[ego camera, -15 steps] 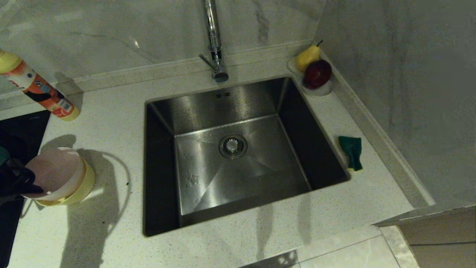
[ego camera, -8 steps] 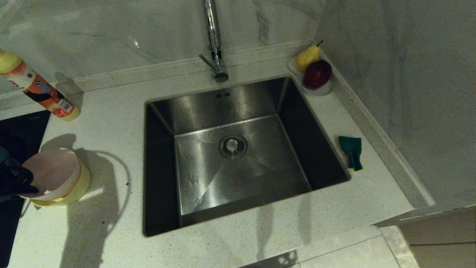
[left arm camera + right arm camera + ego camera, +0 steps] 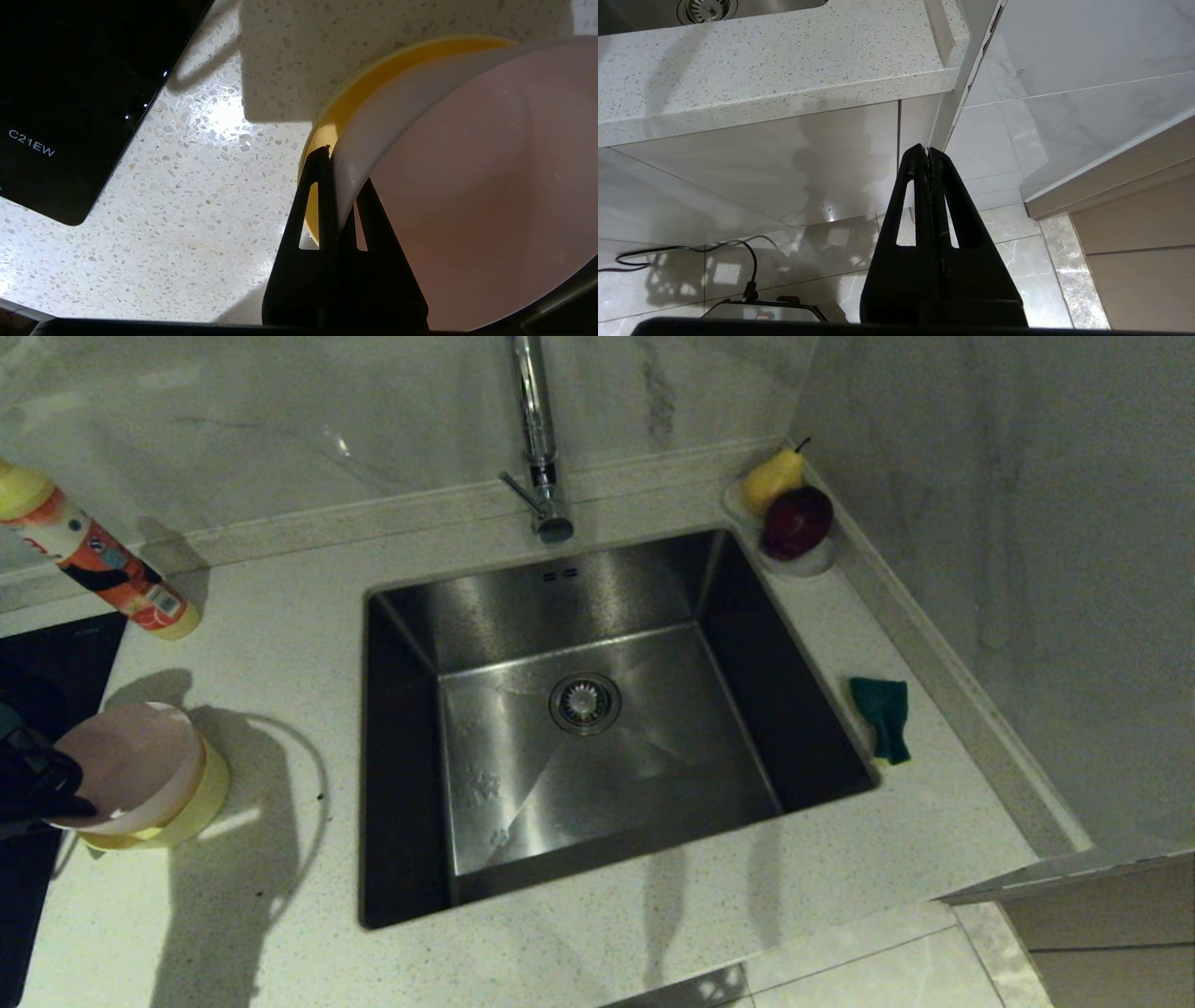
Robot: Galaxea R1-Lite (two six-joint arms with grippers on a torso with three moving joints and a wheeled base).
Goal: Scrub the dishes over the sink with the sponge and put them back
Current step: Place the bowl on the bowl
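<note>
A pale pink bowl (image 3: pixel 126 765) sits tilted in a yellow bowl (image 3: pixel 201 803) on the counter left of the sink (image 3: pixel 579 588). My left gripper (image 3: pixel 70 803) is at the far left edge, shut on the pink bowl's rim. In the left wrist view, the left gripper (image 3: pixel 341 172) has one finger inside the pink bowl (image 3: pixel 467 186) and one outside it, over the yellow bowl (image 3: pixel 355 88). The sponge (image 3: pixel 882 714) lies green face up on the counter right of the sink. My right gripper (image 3: pixel 928 150) hangs parked just past the counter's front edge, shut and empty.
A tall chrome faucet (image 3: pixel 537 439) stands behind the sink. A yellow and orange bottle (image 3: pixel 93 560) leans at the back left. The black cooktop (image 3: pixel 37 663) borders the bowls on the left. A white dish with a pear and an apple (image 3: pixel 794 518) fills the back right corner.
The pink and yellow bowls have shifted slightly to the left with my left gripper. The right arm has not moved.
</note>
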